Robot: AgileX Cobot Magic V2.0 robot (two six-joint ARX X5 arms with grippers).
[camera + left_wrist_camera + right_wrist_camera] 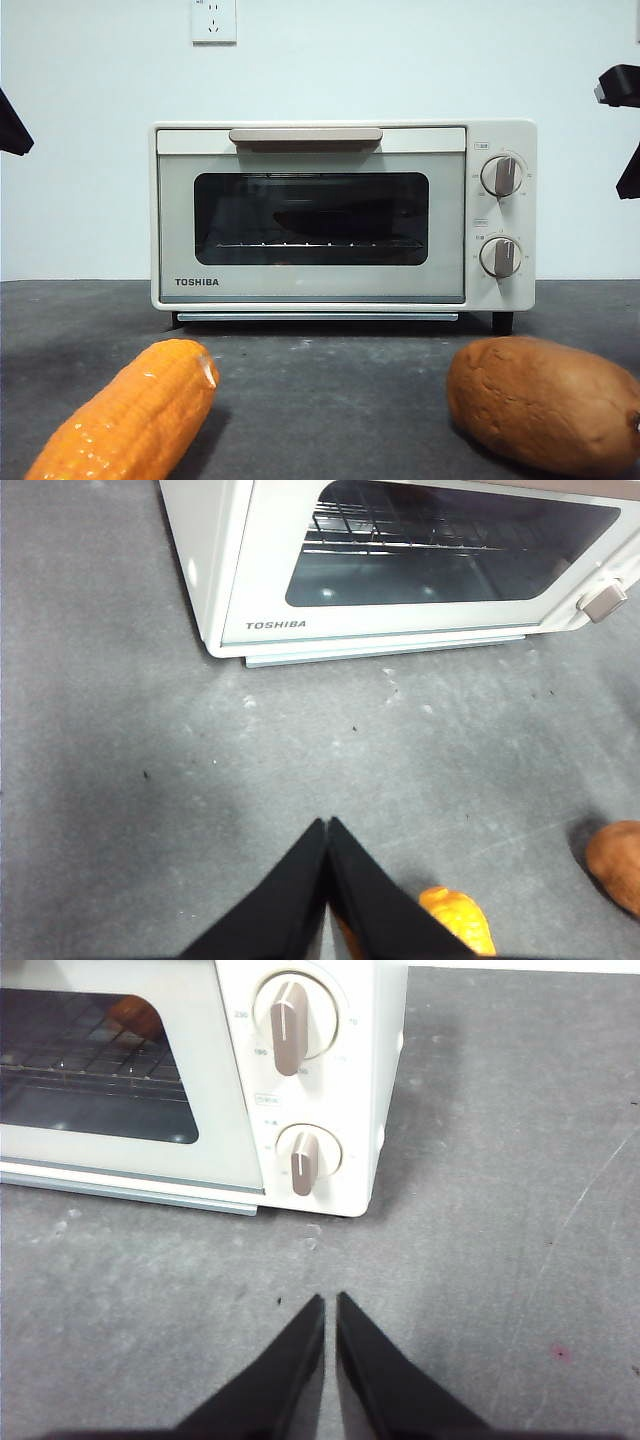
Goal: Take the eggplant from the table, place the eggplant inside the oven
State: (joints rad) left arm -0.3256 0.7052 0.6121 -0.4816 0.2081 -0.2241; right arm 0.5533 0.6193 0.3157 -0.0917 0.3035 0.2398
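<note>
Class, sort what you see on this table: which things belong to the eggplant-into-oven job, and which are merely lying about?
Job: cream-white Toshiba toaster oven, door closed; dark grey table. No eggplant seen on the table.
Lying about: orange corn cob; brown sweet potato.

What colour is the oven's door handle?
Beige, against the oven's cream body; the handle shows best in the front view.

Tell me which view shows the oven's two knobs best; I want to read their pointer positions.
The right wrist view: both knobs, upper and lower, are close and large, pointers near upright. The front view shows both on the oven, upper and lower, smaller. The left wrist view shows only the lower knob, at its right edge.
</note>
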